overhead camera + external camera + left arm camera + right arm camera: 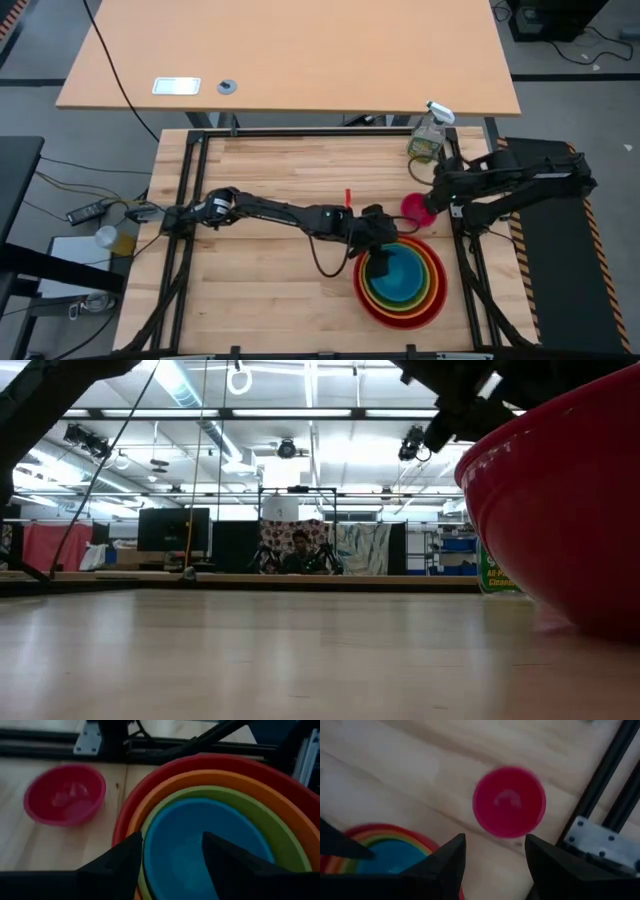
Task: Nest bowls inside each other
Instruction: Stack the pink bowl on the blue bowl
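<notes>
Four bowls sit nested near the table's right front: red (372, 306) outermost, then orange (225, 776), lime green (240, 796) and blue (185, 830) innermost. The red bowl's wall (570, 500) fills the right of the low view. My left gripper (171, 840) hovers open above the blue bowl's far-left rim, also seen from above (380, 256). The small pink bowl (413, 209) stands alone on the wood, just beyond the stack. My right gripper (495, 840) hangs open above the pink bowl (509, 801), pointing steeply down.
A clear spray bottle (430, 135) stands at the table's far right corner. Black frame rails (615, 780) run close along the right edge beside the pink bowl. Bare wood (270, 290) lies left of the stack.
</notes>
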Controlling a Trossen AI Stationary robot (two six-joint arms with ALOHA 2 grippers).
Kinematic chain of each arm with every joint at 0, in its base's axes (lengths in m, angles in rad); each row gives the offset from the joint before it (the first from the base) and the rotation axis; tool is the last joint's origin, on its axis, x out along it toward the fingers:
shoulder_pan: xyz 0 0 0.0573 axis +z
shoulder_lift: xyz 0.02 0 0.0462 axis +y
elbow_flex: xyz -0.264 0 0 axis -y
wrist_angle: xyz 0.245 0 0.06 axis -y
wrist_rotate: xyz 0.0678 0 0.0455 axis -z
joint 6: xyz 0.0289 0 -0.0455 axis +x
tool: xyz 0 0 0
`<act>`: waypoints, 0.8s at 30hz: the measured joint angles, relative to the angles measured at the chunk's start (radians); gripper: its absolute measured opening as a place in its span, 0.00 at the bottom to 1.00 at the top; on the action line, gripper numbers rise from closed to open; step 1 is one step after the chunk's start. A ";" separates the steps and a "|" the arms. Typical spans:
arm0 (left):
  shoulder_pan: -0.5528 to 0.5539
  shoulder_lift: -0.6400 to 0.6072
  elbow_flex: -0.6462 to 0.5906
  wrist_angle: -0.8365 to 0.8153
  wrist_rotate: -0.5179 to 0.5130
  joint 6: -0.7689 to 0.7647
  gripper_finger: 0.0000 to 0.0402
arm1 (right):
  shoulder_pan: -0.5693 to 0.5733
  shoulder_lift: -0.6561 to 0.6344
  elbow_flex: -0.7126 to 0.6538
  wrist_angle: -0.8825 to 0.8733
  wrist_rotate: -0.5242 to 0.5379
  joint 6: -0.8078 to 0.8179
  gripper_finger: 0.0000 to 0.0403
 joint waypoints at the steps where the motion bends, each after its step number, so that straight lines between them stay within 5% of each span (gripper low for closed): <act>1: 0.000 -0.009 0.000 -0.017 0.000 0.014 0.51 | 0.000 0.001 -0.025 0.010 -0.016 -0.001 0.52; 10: 0.016 -0.036 -0.015 -0.106 0.058 0.158 0.48 | -0.015 -0.002 -0.221 0.144 -0.085 0.019 0.52; 24: 0.009 -0.074 -0.014 0.041 0.068 0.259 0.48 | -0.171 0.013 -0.360 0.155 -0.076 0.023 0.48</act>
